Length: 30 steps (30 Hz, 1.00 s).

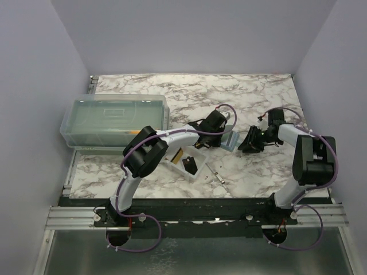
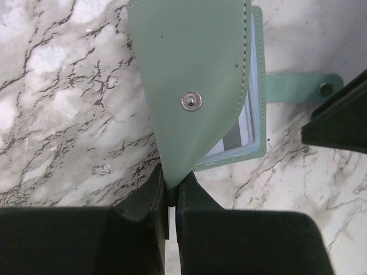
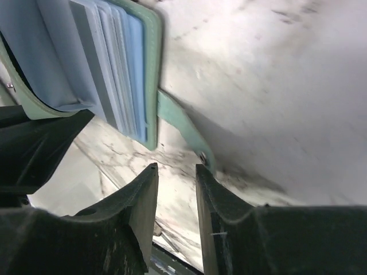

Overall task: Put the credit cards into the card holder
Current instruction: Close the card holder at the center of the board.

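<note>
**Layout, L to R (top view)**

1. Far L: translucent lidded box (image 1: 114, 117) on the marble table (image 1: 258, 97), near the L wall.
2. Centre-L, beside the L arm's forearm: small clear tray (image 1: 170, 162). The gold card (image 1: 179, 155) and black card (image 1: 190, 166) are at the tray, side by side, gold to the L. Whether they lie flat or lean cannot be told. Both are outside the card holder.
3. Just R of the tray: small metal pin-like item (image 1: 217, 175) on the table, apart from the tray.
4. Centre: card holder (image 2: 195, 63), sage green, opened out on the table between the two grippers.
   - L gripper (image 2: 170, 192): fingers pressed together, pinching the pointed tip of the front flap, which is raised off the rest of the holder.
   - Snap button (image 2: 191, 101) sits mid-flap, facing the wrist cam.
   - Pale blue sleeves show under the flap and fan out in the R wrist view.
   - Closure strap (image 2: 287, 86) runs out to the R, raised off the table, with a snap stud at its end.
5. Centre-R: R gripper (image 3: 176, 183), low over the table just beside the strap end.
   - Fingers partly spread, narrow gap, nothing between them.
   - No contact with the strap or holder can be made out.
</note>
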Available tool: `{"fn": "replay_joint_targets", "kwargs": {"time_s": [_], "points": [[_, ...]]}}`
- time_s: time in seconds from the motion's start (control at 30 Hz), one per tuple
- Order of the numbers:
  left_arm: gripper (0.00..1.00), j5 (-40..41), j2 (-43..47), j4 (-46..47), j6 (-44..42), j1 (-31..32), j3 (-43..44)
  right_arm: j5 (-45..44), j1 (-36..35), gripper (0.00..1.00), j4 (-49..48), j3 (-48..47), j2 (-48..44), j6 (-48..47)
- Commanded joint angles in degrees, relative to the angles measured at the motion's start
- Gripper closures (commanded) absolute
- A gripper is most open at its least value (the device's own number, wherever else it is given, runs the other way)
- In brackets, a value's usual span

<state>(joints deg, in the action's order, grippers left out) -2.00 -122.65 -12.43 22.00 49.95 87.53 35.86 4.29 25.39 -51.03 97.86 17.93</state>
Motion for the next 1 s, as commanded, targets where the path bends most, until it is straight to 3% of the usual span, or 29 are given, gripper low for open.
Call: {"fn": "replay_joint_targets", "kwargs": {"time_s": [0.0,0.23,0.53,0.7,0.97], "points": [[0.95,-8.5,1.4,-0.8,-0.9,0.0,1.3,-14.4,-0.1,0.63,7.7,-1.1,-7.0,-0.7],[0.55,-19.6,1.6,-0.8,-0.3,0.0,2.6,-10.9,-0.1,0.61,5.2,-1.5,-8.6,-0.7],[0.42,-21.6,2.3,-0.8,0.8,-0.1,4.3,-8.5,-0.1,0.58,-2.5,0.5,-8.2,2.2],[0.44,-21.8,0.6,-0.8,1.1,-0.6,7.1,-10.0,-0.1,0.59,-4.4,0.6,-8.0,2.0],[0.69,-22.8,-6.6,-0.4,4.3,-2.2,12.1,-9.7,-0.2,0.76,-5.9,0.6,-7.2,1.7]]}}
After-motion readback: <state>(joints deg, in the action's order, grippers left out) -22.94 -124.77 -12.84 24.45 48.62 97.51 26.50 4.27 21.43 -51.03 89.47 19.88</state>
